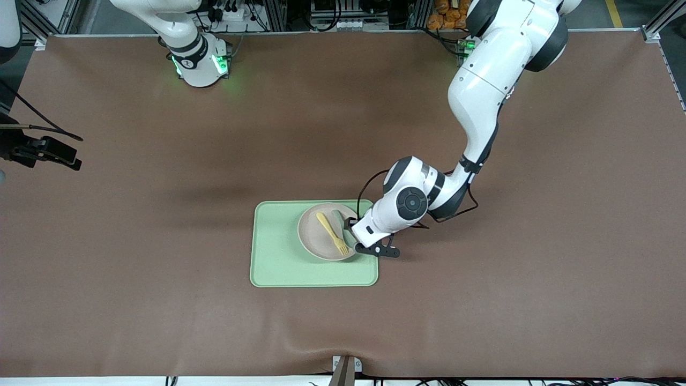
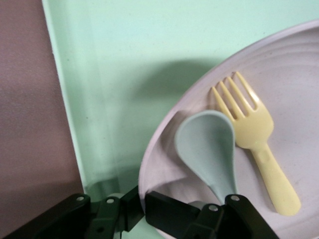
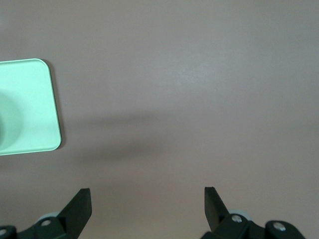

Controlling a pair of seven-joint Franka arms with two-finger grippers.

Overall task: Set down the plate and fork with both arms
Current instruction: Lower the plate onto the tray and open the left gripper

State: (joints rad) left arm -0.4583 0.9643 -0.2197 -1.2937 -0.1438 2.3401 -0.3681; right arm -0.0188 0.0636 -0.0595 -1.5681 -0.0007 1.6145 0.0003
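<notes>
We see the right arm [image 1: 187,48] waiting, w/ its base and lower links showing at the top of the front view and its gripper at the left edge; the right gripper [image 3: 147,209] hangs over bare brown bench [image 1: 134,241], its fingers [image 3: 79,209] spread wide w/ nothing btwn them, a corner of the light-green tray [image 3: 30,109] just in its wrist view. Next along, the tray sits on the bench nearer the front camera than both bases, and on it, toward the left arm's end, lies the plate [image 1: 313,238]: round, shallow, pale pinkish-beige w/ a low rim. On the plate rests the fork [image 1: 332,233], pale yellow, slim handle, short tines, lying diagonally w/ tines nearer the front camera. Beside it in the plate we see a teal-green spoon [image 2: 209,149], bowl close by the fork's tines. The left arm [image 1: 482,96] reaches down from its base, elbow bent, wrist low at the plate's edge; the left gripper [image 2: 144,211] has its fingers [image 2: 169,214] closed tight at the plate's rim, though we can't tell what they grip.
</notes>
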